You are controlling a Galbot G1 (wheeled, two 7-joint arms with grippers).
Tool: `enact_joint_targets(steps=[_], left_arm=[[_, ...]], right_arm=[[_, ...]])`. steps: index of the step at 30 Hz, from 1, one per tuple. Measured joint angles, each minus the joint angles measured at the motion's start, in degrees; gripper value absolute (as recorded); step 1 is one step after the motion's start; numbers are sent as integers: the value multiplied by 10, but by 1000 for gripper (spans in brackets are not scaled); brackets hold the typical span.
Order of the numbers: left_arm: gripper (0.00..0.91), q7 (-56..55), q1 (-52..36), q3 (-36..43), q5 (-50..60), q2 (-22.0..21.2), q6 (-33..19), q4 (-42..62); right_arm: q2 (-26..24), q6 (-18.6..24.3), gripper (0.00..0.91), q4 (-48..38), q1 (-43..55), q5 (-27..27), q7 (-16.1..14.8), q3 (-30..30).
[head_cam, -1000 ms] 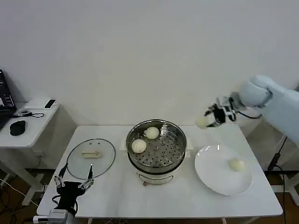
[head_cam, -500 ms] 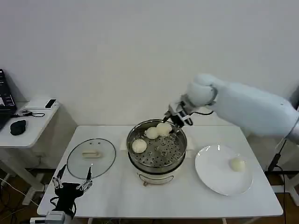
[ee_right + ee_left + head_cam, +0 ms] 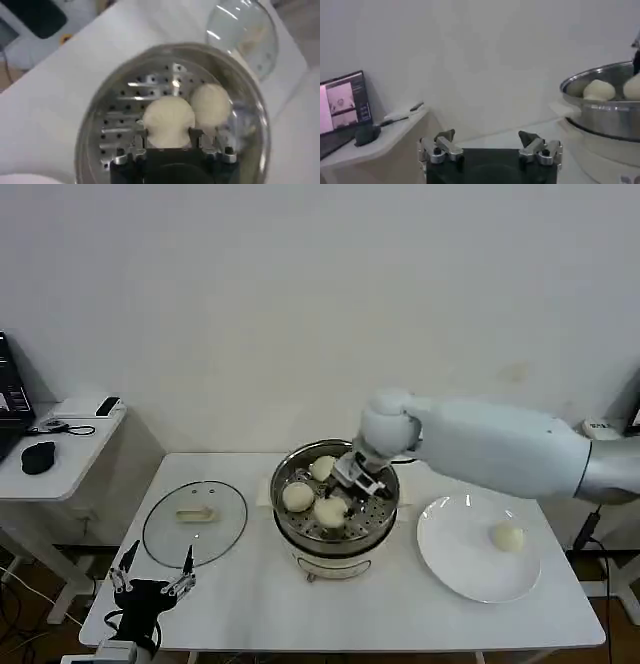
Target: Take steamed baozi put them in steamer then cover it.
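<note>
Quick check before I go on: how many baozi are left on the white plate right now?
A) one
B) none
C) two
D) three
A: a single baozi lies on the white plate, while three sit in the steamer, one of them between the fingers of the right gripper.

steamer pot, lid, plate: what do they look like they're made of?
Steamer: polished steel by its mirror-like wall and perforated tray.
Cover: clear glass, tabletop visible through it; cream handle, probably plastic.
Plate: glossy white, likely ceramic, possibly melamine.
</note>
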Motion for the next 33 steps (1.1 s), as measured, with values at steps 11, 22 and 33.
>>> enact_joint_targets(steps=[11, 22, 33], left_arm=[[907, 0, -2, 0, -1, -1, -1, 2], [907, 0, -8, 0, -2, 6, -2, 6], [907, 0, -15, 6, -7, 15, -2, 15]], right_arm=[[-1, 34, 907, 7, -5, -20, 1, -10], [-18, 41, 907, 0, 8, -21, 12, 6], [-77, 7, 907, -20, 22, 1, 24, 41]])
